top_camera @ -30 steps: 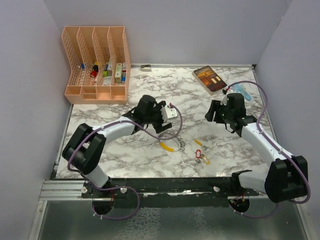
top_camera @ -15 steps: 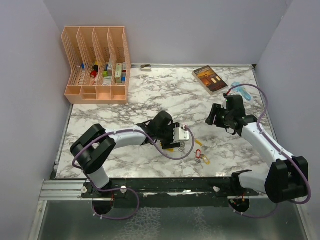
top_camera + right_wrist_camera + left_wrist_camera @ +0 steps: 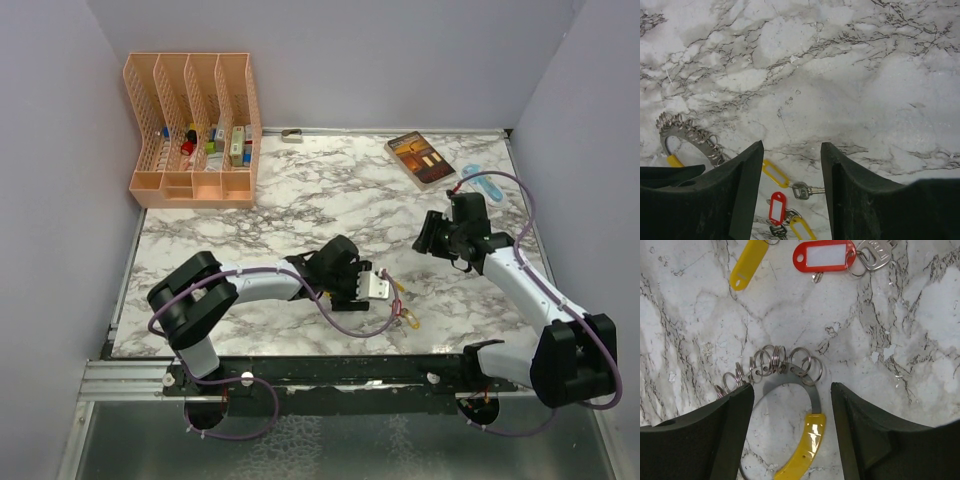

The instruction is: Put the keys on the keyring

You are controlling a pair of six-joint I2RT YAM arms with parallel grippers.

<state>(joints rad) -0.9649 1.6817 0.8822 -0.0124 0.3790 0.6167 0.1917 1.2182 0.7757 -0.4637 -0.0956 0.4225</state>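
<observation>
Sliding rightward across the marble table [image 3: 300, 190] since a second ago, the left gripper [image 3: 790, 390] now sits low over the keyring [image 3: 785, 369]. Its jaws stand apart on either side of the loop, gripping nothing. The keys [image 3: 824, 255], tagged yellow and red, lie just beyond. The right gripper [image 3: 791, 150] hovers nearby, jaws apart and empty.

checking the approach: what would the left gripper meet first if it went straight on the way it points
Probably the keyring, lying on the table between the open jaws of the left gripper; the keys sit beyond that line. Depth is unclear.
</observation>
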